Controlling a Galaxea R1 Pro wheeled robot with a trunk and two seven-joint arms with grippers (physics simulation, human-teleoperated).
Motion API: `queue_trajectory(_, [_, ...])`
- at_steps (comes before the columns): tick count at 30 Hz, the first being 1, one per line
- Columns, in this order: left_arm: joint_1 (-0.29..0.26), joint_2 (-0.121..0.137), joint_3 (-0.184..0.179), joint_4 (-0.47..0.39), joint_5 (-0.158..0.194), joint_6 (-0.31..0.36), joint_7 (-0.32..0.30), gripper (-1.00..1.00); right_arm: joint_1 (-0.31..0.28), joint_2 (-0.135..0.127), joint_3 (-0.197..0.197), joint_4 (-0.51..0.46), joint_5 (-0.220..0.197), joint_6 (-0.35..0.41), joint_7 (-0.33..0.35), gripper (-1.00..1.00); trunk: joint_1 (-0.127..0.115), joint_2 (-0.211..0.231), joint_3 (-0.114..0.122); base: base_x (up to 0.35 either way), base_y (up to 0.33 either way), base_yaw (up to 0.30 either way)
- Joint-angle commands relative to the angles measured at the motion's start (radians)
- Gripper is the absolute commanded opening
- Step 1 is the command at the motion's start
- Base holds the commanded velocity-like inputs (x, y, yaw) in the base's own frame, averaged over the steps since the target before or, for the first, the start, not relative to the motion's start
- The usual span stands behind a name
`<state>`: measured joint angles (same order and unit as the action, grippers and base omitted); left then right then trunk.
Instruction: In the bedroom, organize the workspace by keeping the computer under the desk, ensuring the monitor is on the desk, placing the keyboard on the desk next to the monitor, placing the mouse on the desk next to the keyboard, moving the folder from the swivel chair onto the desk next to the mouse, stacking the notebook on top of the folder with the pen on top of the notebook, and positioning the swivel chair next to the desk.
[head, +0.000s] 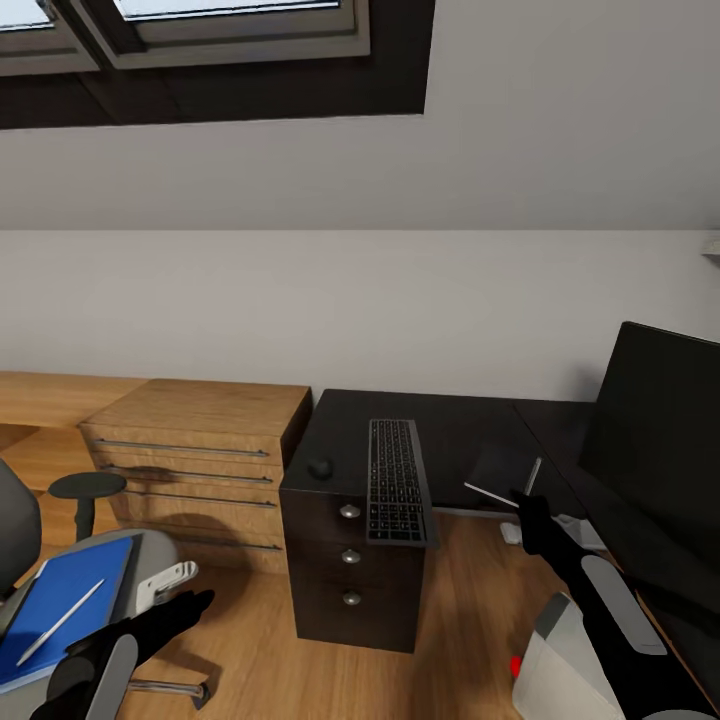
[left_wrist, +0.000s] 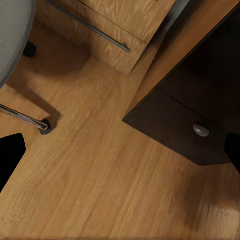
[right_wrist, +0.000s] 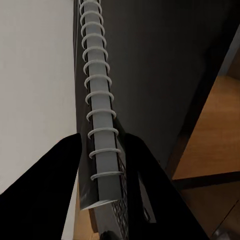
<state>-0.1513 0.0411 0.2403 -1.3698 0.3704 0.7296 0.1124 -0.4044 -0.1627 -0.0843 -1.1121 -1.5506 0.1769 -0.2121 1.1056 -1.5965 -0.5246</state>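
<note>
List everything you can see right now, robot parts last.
Keyboard: 1, grey, on the dark desk.
Mouse: 1, black, on the desk beside the keyboard.
Monitor: 1, black, at the right.
Notebook: 1, dark, spiral-bound, held above the desk.
Folder: 1, blue, on the swivel chair.
Pen: 1, pale, on the folder.
Wooden drawers: 1, left of the desk.
Left end effector: black, empty.
Right end effector: black, gripping the notebook.

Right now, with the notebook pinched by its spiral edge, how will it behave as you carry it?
The notebook is likely light, being thin and edge-on in the right gripper. Its coil looks rounded, so it may pivot or slip between the fingers. The cover probably hangs stiffly, though loose pages could fan open.
</note>
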Motion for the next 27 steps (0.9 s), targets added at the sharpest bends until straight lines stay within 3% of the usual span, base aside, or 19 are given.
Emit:
queue_trajectory(1, [-0.001, 0.000, 0.003, -0.002, 0.012, 0.005, 0.009, 1.00, -0.001, 0.000, -0.002, -0.002, -0.006, 0.004, -0.006, -1.00, 0.000, -0.001, -0.001, -0.006, 0.000, 0.000])
queue_trajectory(8, [-0.001, -0.001, 0.029, -0.004, 0.014, 0.006, 0.009, 1.00, -0.001, 0.000, -0.002, -0.002, -0.006, 0.004, -0.006, -1.00, 0.019, -0.036, -0.017, -0.002, 0.000, 0.000])
queue_trajectory(27, [-0.001, -0.001, 0.033, -0.017, 0.013, 0.005, 0.009, 1.00, -0.001, 0.000, -0.002, -0.001, -0.006, 0.004, -0.007, -1.00, 0.092, -0.169, -0.076, 0.000, 0.000, 0.000])
